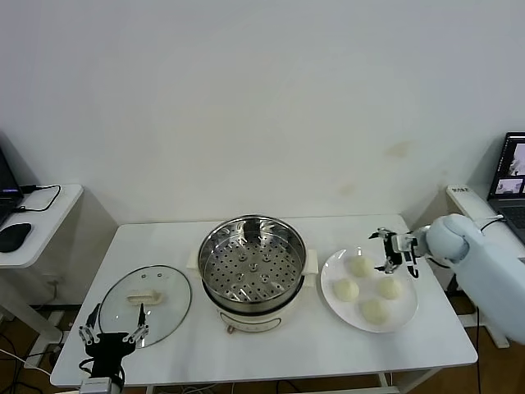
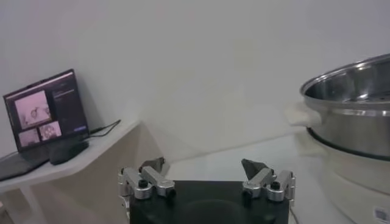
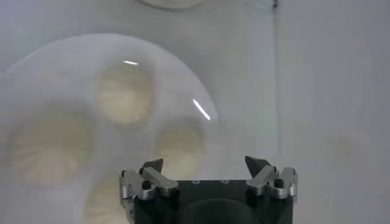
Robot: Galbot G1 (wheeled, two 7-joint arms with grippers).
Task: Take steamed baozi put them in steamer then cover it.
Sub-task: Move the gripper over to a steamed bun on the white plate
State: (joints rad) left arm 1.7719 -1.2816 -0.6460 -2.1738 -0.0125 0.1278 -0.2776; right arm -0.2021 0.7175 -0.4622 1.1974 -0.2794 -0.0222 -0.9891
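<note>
The steamer (image 1: 253, 271), a shiny steel pot with a perforated tray on a cream-white base, stands open and empty at the table's middle. Several cream-white baozi lie on a flat white plate (image 1: 330, 275) to its right: one far (image 1: 359, 266), one left (image 1: 346, 290), one right (image 1: 389, 288), one near (image 1: 373, 310). My right gripper (image 1: 384, 250) is open and empty, hovering over the plate's far right part. In the right wrist view the gripper (image 3: 204, 164) is above the baozi (image 3: 125, 100), apart from them. My left gripper (image 1: 115, 335) is open and idle at the front left.
A glass lid (image 1: 146, 300) with a cream knob lies flat on the table left of the steamer, just beyond my left gripper. The steamer's wall (image 2: 353, 109) shows in the left wrist view. A side desk with a laptop (image 2: 46, 109) stands to the left.
</note>
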